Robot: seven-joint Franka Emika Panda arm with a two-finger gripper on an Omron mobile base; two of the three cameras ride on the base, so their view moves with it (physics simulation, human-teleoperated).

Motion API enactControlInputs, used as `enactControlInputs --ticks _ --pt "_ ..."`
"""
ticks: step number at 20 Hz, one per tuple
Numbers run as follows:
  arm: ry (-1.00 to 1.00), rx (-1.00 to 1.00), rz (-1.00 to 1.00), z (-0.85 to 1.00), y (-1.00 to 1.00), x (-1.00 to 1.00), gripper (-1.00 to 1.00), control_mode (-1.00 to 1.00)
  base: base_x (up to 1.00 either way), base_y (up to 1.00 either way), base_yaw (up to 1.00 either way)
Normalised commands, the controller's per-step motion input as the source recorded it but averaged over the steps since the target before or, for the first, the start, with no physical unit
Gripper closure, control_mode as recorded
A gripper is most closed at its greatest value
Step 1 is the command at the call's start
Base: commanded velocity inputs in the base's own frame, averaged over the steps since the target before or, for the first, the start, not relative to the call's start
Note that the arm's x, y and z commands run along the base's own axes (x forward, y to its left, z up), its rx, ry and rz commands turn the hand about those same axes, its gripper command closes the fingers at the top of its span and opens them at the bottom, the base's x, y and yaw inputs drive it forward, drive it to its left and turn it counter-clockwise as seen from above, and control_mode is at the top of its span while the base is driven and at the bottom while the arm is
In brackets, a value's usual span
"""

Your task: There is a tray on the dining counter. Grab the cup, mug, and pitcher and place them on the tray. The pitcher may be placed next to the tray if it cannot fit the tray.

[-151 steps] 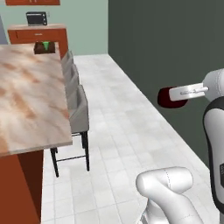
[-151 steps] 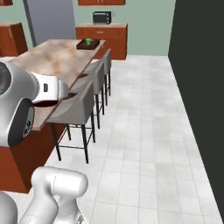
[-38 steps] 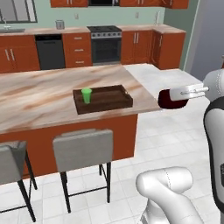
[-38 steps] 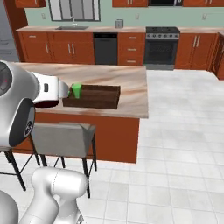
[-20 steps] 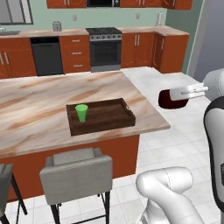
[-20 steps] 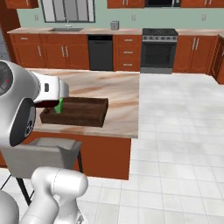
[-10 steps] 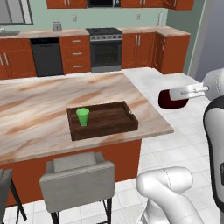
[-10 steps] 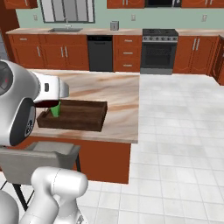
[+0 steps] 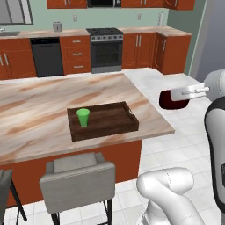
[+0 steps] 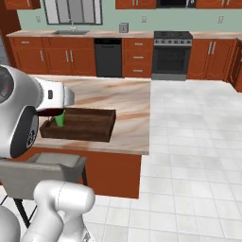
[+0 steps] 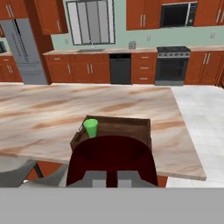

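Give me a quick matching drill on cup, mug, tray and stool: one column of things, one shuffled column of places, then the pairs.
Things:
1. cup
2. mug
3. tray
4. stool

Places:
A. on the marbled counter, near its end
B. held in the hand, off the counter's end
C. on the floor, against the counter's near side
D. standing in the tray's left part

Pairs: 1-D, 2-B, 3-A, 4-C

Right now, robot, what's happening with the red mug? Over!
Gripper shut on mug, held in the air beside the dining counter. Cup already on tray. Nothing blocks the tray's free space.
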Motion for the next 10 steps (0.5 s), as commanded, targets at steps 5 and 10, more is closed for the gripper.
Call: enactControlInputs --ticks 5,10 --pt "0.02 0.04 0.07 -0.12 -0.15 0.29 1.00 -1.00 0.00 0.00 0.00" --pt "0.03 0.01 0.18 -0.42 -0.05 0.57 1.00 -1.00 0.00 0.00 0.00"
